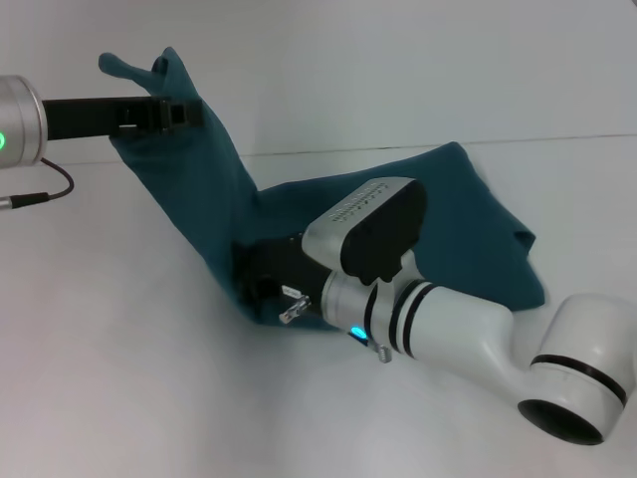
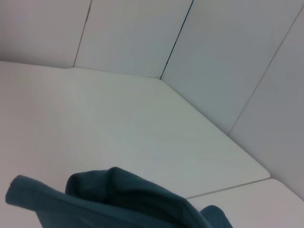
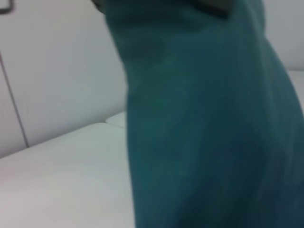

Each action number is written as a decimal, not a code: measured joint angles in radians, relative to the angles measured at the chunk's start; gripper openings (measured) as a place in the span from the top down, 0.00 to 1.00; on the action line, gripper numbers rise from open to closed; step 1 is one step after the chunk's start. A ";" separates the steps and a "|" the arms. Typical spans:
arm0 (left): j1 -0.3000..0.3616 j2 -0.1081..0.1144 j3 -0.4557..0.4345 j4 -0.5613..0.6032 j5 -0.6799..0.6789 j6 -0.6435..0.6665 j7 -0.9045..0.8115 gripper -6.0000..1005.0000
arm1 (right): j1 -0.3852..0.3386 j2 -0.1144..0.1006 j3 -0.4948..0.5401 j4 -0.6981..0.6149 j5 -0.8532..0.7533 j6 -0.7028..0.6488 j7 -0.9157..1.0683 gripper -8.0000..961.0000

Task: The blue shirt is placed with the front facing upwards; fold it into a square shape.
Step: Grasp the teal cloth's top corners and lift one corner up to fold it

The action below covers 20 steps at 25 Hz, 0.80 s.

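The blue shirt [image 1: 468, 214] is a dark teal cloth, partly flat on the white table at centre right; no lettering shows. My left gripper [image 1: 167, 112] is raised at the upper left and shut on the shirt's edge, pulling a long strip of it up off the table. A bunch of that cloth shows in the left wrist view [image 2: 118, 199]. My right gripper [image 1: 249, 284] is low above the table at the centre, at the bottom of the lifted fold, and shut on the shirt there. The right wrist view shows the stretched cloth [image 3: 204, 123] close up.
The white table [image 1: 119, 378] spreads all around the shirt. White wall panels [image 2: 213, 57] stand behind it. A thin black cable [image 1: 45, 194] hangs from my left arm at the far left.
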 joint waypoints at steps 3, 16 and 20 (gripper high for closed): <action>-0.001 0.001 0.000 0.000 0.000 0.000 0.001 0.93 | -0.012 -0.002 0.044 0.025 -0.040 -0.003 -0.004 0.99; 0.000 0.006 -0.013 0.044 -0.001 0.011 -0.004 0.93 | -0.167 -0.011 0.231 0.002 -0.055 -0.011 -0.004 0.99; -0.006 0.006 -0.012 0.046 -0.001 0.012 -0.006 0.94 | -0.112 -0.005 0.213 0.026 -0.088 0.054 -0.005 0.99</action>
